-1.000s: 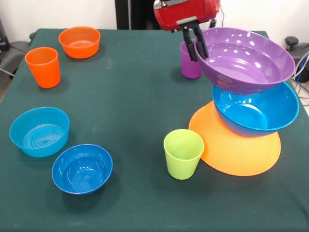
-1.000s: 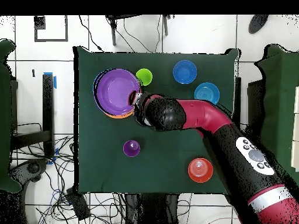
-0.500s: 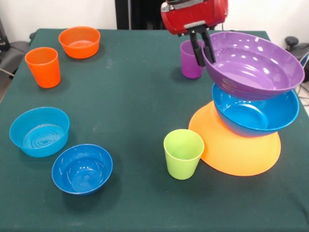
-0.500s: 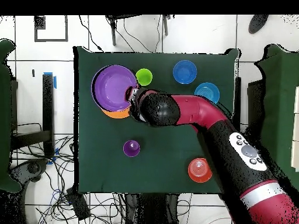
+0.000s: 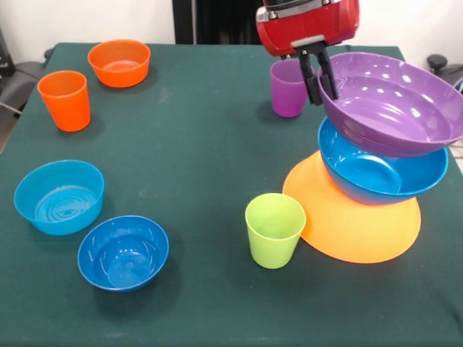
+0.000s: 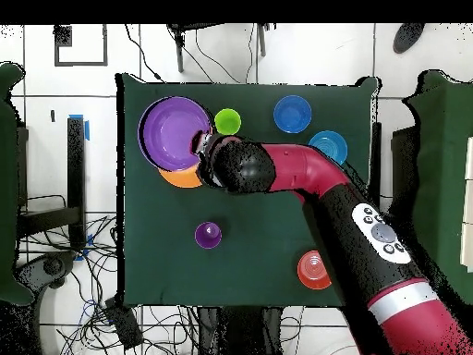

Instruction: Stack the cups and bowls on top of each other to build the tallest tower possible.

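Table (image 5: 202,144), dark green cloth — resting directly on it: orange cup (image 5: 65,100), orange bowl (image 5: 119,62), light blue bowl (image 5: 58,196), dark blue bowl (image 5: 123,251), lime green cup (image 5: 275,229), purple cup (image 5: 287,88), inverted orange-yellow bowl (image 5: 354,228).

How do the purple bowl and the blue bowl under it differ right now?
The purple bowl is pinched at its rim by the gripper; the blue bowl is free of it. The purple bowl is tilted, with its right side jutting past the blue bowl; the blue bowl sits closer to level on the upturned orange bowl. The purple bowl looks slightly wider. Both are large, glossy, open side up and empty.
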